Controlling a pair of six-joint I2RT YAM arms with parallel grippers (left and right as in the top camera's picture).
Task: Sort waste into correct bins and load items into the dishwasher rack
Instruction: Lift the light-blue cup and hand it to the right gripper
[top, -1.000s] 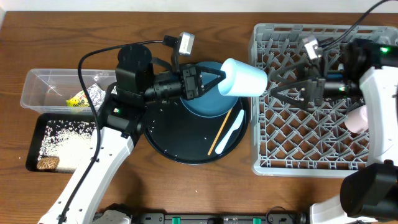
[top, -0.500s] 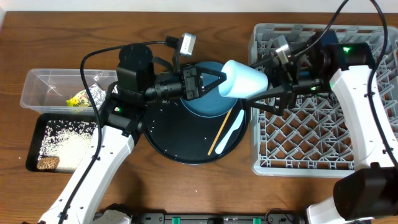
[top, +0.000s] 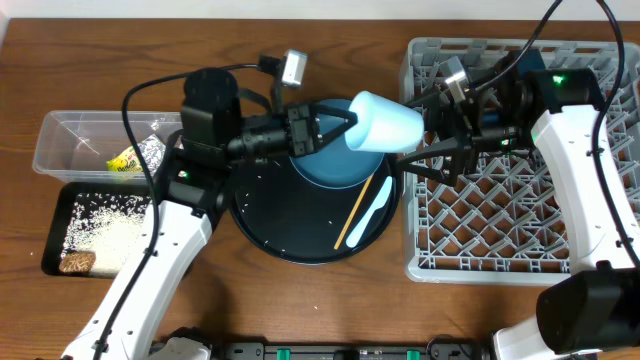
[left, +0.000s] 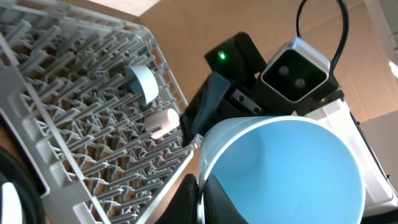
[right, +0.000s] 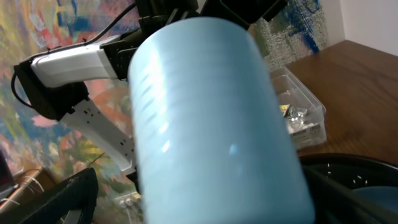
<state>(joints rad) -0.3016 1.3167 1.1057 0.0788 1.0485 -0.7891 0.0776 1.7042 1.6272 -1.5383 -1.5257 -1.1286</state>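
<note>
Over the last second the right arm has swung off the middle of the dishwasher rack (top: 500, 235) to its left edge, while the left arm has nudged its load slightly up and left. At the far left the clear tub (top: 65, 140) holds the yellow-green wrapper (top: 124, 158), with the shallow black tray (top: 58, 215) of rice just below it. Further right, the left end effector (top: 345, 125) pinches the light blue cup (top: 385, 122) by its rim, one finger inside the mouth and one outside, holding it in the air above the dark blue plate (top: 330, 168) and the round black tray (top: 265, 225). The cup lies on its side, its long axis running left to right: mouth toward the left arm, closed base toward the rack. The right end effector (top: 415, 135) stands spread wide, one finger on each side of that base; whether they touch it I cannot tell. Judged from this, a handover turns on the base lying straight ahead of the right fingers. No brand, label or writing is legible anywhere.
</note>
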